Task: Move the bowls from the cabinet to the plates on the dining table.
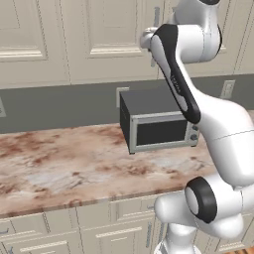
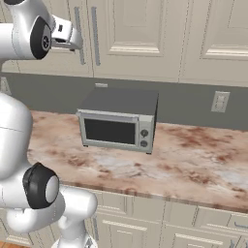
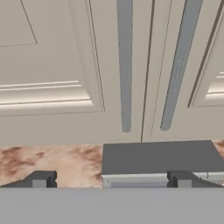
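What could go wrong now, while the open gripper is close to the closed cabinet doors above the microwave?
1. The gripper faces two bar handles close together; it may catch the wrong one, or both.
2. The cabinet doors are shut, so a door swinging out might strike the arm.
3. The microwave sits right below; a low elbow could bump it.

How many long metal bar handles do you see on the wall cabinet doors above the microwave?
2. The left handle and the right handle hang side by side on the two closed cabinet doors, just above the microwave. Others may be hidden behind the arm.
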Tool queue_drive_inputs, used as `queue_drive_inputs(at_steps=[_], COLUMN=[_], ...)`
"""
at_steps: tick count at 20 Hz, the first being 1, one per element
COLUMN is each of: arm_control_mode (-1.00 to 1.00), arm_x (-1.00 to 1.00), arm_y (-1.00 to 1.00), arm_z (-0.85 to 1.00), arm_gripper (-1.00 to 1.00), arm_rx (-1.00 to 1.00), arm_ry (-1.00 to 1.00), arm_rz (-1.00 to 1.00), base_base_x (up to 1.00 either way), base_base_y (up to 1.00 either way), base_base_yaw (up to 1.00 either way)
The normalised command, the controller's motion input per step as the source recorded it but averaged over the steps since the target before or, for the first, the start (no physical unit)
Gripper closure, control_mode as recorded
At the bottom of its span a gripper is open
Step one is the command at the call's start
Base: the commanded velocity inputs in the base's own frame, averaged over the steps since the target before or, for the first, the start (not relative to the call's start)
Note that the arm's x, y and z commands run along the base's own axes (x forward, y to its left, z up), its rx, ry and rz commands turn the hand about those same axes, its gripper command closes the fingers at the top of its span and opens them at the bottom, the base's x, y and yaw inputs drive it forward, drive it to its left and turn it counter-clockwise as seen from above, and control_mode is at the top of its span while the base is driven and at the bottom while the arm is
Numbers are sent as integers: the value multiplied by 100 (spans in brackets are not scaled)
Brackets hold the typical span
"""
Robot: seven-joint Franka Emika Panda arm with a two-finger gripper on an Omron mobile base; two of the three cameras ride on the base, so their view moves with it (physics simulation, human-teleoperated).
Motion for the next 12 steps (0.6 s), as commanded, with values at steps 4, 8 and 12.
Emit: queue_drive_inputs(at_steps=[4, 8, 12], arm_control_mode=[-100, -100, -100], arm_x=[31, 16, 9], arm_y=[0, -16, -16], arm_z=[0, 0, 0], arm_gripper=[-100, -100, -100], arm_rx=[0, 0, 0], arm_ry=[0, 0, 0], arm_rz=[0, 0, 0], base_base_x=[0, 0, 0], base_base_y=[0, 0, 0], base_base_yaw=[0, 0, 0])
